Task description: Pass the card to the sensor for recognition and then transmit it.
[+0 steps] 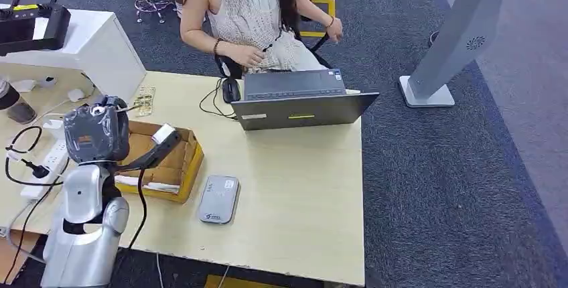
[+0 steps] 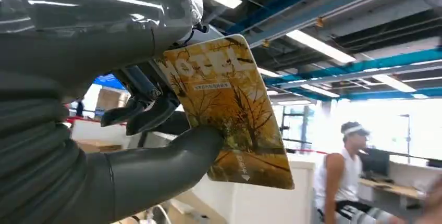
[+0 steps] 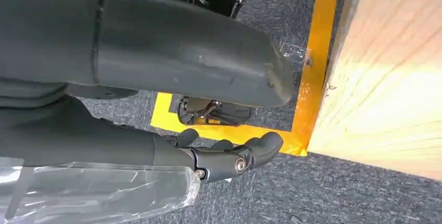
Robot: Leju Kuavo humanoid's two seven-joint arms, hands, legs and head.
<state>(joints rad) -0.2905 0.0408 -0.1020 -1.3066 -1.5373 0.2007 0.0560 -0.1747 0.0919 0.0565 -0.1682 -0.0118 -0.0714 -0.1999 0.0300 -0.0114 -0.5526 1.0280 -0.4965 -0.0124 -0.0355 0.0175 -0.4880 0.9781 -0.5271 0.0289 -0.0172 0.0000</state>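
My left hand [image 1: 107, 137] is raised over the left part of the wooden table [image 1: 301, 194], above a shallow cardboard box [image 1: 192, 162]. It pinches a card [image 2: 229, 109] printed with yellow autumn trees between the thumb and the dark fingers [image 2: 148, 112]; in the head view the card [image 1: 163, 133] shows as a pale edge at the fingertips. The sensor [image 1: 219, 199], a flat grey reader, lies on the table to the right of the box, lower than the card and apart from it. My right hand [image 3: 224, 159] hangs beside the table's wooden side with nothing in it, fingers loosely bent.
A person sits behind an open laptop [image 1: 301, 100] at the far edge. A power strip [image 1: 45, 167] with cables lies on the left, and a white box [image 1: 100, 47] stands behind it. A grey stand [image 1: 455, 40] rises on the carpet at the right. Yellow floor tape [image 3: 312, 62] runs by the table.
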